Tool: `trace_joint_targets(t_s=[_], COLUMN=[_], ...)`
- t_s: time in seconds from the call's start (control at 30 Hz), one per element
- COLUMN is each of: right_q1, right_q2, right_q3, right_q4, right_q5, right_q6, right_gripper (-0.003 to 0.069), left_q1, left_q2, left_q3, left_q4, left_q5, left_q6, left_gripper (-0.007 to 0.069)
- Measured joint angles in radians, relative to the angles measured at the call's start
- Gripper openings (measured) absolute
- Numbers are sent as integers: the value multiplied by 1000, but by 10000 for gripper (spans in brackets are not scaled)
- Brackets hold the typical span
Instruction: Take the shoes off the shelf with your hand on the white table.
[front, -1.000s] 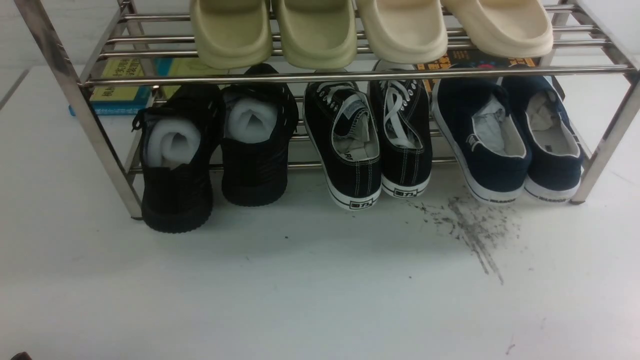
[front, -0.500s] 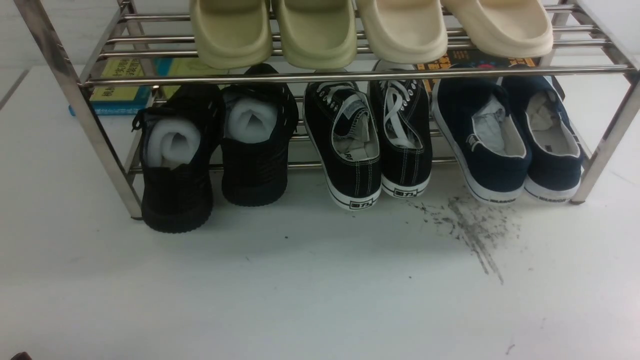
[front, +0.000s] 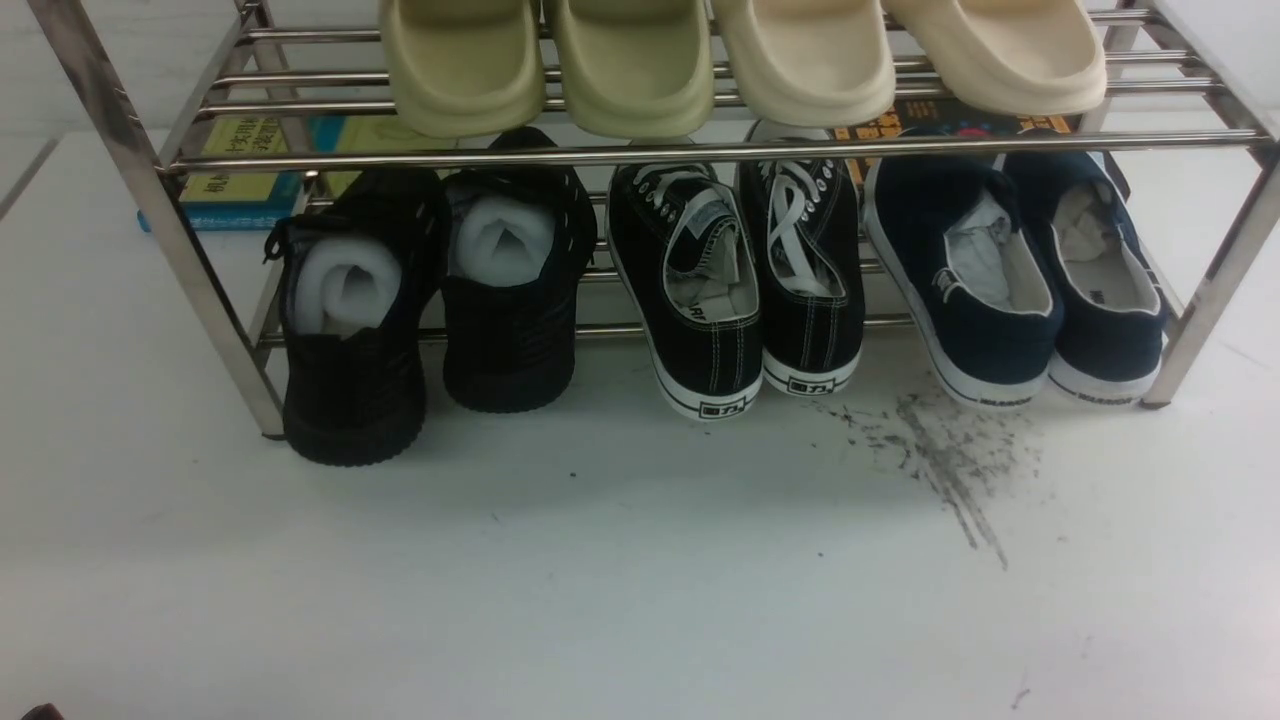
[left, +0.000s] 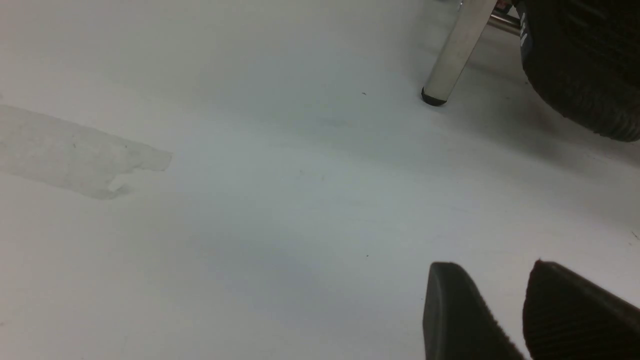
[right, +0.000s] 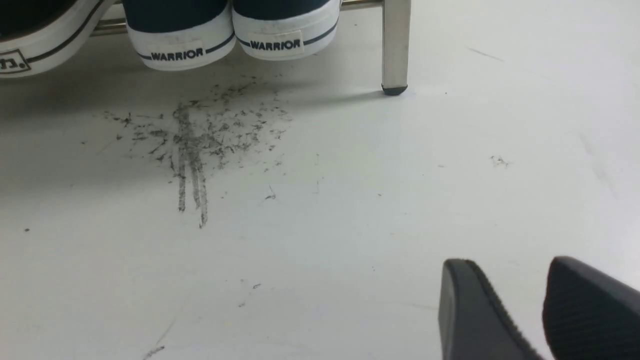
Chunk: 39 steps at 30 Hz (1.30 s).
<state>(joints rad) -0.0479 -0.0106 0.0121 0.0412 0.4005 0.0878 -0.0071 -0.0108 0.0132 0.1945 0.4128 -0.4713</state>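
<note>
Cut off: left gripper (left: 490, 265), right gripper (right: 509, 261), tips only; we read both parted, empty.
Steel-bar shelf (front: 700, 152): navy-blue canvas slip-on shoes (front: 995, 350), paper-stuffed, lower tier.

The shelf (front: 1208, 300) stands on the desk (front: 600, 600). Its lower tier holds 3 pairs: foam-filled shoes (front: 350, 330) left, lace-ups (front: 740, 300) in the middle, slip-ons (front: 990, 330) right. 4 slippers (front: 640, 70) lie on the upper tier. Books (front: 240, 170) lie behind, far left. Scuffs (front: 950, 460) lie on the desk just near of the slip-ons.
</note>
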Motion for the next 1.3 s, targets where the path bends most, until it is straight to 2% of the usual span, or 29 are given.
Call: trace_joint_targets(t_s=[0.03,0.07,0.17,0.3,0.47,0.63,0.77,0.8,0.93,1.0,1.03,1.07,1.2,1.3], right_q1=[0,0,0,0,0,0,0,0,0,0,0,0,0,0], right_q2=[0,0,0,0,0,0,0,1,82,169,189,265,495,709], right_q3=[1,1,6,11,11,-8,-127,-211,-416,-500,-507,-551,-611,-636], right_q4=[68,68,335,623,750,763,760,748,687,641,632,601,543,560], right_q5=[-12,-13,-29,-37,-45,-26,-3,-6,18,94,104,180,388,516], right_q6=[19,24,138,232,245,245,149,37,-230,-310,-315,-336,-357,-365], right_gripper=[240,240,240,240,240,228,180,133,16,-8,-8,-8,-3,0], left_q1=[0,0,0,0,0,0,0,0,0,0,0,0,0,0], left_q2=[0,0,0,0,0,0,0,0,0,0,0,0,0,0], left_q3=[0,0,0,0,0,0,0,0,0,0,0,0,0,0], left_q4=[0,0,0,0,0,0,0,0,0,0,0,0,0,0], left_q5=[0,0,0,0,0,0,0,0,0,0,0,0,0,0], left_q6=[0,0,0,0,0,0,0,0,0,0,0,0,0,0], left_gripper=[239,239,239,239,239,239,239,239,239,239,239,239,239,239])
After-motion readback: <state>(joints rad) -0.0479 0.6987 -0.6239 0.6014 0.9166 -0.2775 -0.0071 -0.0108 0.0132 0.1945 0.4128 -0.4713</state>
